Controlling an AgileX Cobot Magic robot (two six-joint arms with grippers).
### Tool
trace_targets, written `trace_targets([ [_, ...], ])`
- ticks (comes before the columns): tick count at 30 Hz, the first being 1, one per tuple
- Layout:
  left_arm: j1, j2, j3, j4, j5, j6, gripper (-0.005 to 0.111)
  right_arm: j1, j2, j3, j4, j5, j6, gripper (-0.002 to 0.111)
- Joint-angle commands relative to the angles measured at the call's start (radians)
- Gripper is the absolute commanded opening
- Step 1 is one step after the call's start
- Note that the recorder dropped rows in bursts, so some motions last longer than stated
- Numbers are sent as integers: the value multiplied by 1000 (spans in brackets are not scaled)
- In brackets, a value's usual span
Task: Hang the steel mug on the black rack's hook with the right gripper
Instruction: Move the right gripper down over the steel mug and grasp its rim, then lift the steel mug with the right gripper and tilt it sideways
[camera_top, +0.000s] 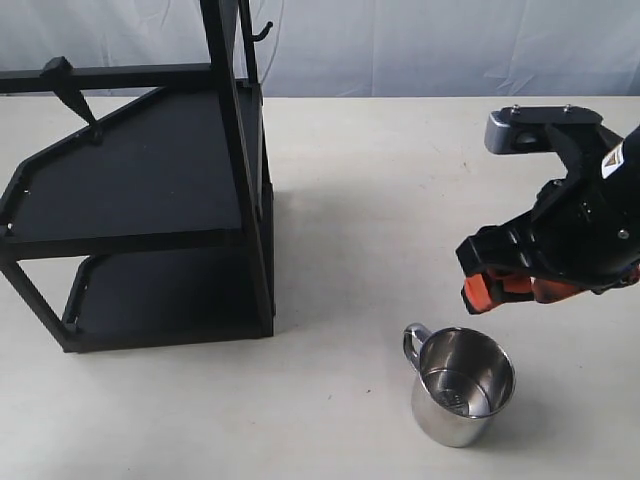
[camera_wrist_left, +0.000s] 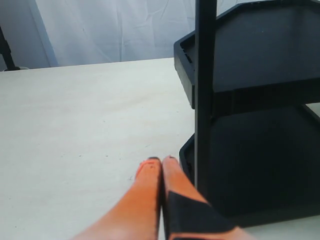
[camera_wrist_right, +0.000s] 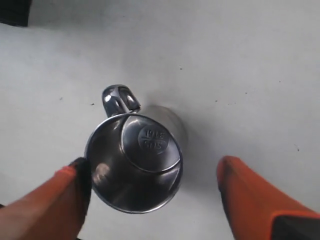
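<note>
steel mug (camera_top: 462, 385) upright on table (camera_top: 380, 200) | right of black rack (camera_top: 140, 200) | right claw (camera_top: 495, 285) above mug

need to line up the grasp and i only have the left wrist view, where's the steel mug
Observer: The steel mug stands upright on the table, right of the black rack.
Operator: is the right gripper on it
Observer: No. The right gripper is open, fingers either side of the mug, above it.
Operator: which way's the handle
Observer: In the exterior view the handle points toward the rack.
</note>
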Motion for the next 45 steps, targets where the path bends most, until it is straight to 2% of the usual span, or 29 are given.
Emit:
trace_targets([
  [1, -2, 4, -2, -2, -8, -4, 0, 2, 47, 3, -18, -11, -11, 67],
  [14, -2, 4, -2, -2, -8, -4, 0, 2, 250, 8, -24, 2, -10, 67],
  [23, -2, 4, -2, -2, -8, -4, 0, 2, 293, 113, -24, -98, -7, 67],
  [25, -2, 4, -2, -2, -8, -4, 0, 2, 293, 112, -24, -108, -7, 62],
  [32, -2, 4, -2, -2, -8, -4, 0, 2, 293, 112, -7, -117, -7, 0],
  [40, -2, 4, -2, -2, -8, -4, 0, 2, 293, 111, 45, -229, -7, 0],
  [45, -2, 4, -2, -2, -8, -4, 0, 2, 234, 111, 90, -457, -10, 0],
])
